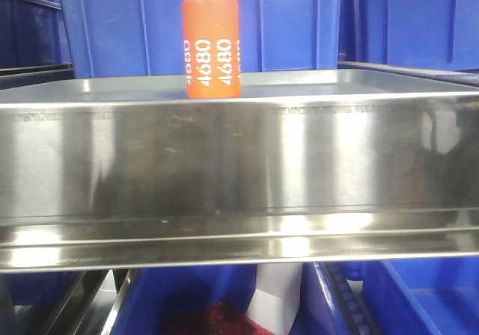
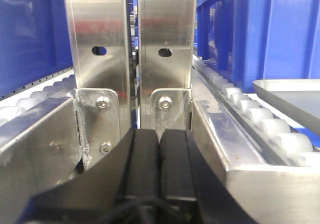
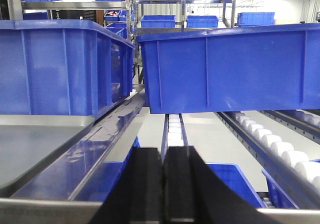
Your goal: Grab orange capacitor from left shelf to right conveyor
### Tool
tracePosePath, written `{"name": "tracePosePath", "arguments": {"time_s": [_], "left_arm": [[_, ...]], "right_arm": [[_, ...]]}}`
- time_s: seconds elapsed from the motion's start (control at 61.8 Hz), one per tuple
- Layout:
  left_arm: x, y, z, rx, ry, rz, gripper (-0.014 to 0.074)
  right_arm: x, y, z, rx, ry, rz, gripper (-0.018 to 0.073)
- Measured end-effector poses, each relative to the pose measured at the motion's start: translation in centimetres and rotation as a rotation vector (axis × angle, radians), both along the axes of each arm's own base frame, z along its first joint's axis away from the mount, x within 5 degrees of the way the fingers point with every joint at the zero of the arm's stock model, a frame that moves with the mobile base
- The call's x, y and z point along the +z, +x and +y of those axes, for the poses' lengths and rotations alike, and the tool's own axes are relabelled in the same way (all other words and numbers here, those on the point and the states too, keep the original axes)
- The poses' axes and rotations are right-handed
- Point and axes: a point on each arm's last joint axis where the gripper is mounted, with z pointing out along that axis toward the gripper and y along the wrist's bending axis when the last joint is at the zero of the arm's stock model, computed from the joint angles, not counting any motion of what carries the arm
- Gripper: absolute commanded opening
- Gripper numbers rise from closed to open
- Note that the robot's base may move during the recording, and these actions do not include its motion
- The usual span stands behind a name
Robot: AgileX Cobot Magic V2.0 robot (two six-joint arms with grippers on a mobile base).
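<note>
The orange capacitor (image 1: 211,48) stands upright on the left shelf (image 1: 239,163), a shiny steel tier with a tall reflective front lip; white "4680" runs down its side. Neither gripper shows in the front view. In the left wrist view my left gripper (image 2: 159,134) is shut, its black pads pressed together with nothing between them, facing two steel rack uprights (image 2: 130,44). My right gripper (image 3: 163,151) is likewise shut and empty, pointing down a roller lane. The right conveyor is at the right of the right wrist view.
Blue bins (image 1: 150,21) stand behind the shelf and another blue bin (image 1: 194,305) below it. White roller tracks (image 2: 260,119) and a silver tray (image 2: 295,96) lie right of the left gripper. Large blue bins (image 3: 230,69) and a grey tray (image 3: 35,139) face the right gripper.
</note>
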Motion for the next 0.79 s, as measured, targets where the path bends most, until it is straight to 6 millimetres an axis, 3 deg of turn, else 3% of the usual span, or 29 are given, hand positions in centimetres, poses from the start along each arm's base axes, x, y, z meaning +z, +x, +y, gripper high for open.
{"name": "tracePosePath", "arguments": {"time_s": [0.55, 0.793], "left_arm": [[0.0, 0.0, 0.0, 0.000, 0.000, 0.000, -0.0105], [0.0, 0.0, 0.0, 0.000, 0.000, 0.000, -0.0105]], "right_arm": [[0.1, 0.0, 0.0, 0.000, 0.001, -0.015, 0.0049], [1.7, -0.4, 0.0, 0.021, 0.084, -0.187, 0.0049]]}}
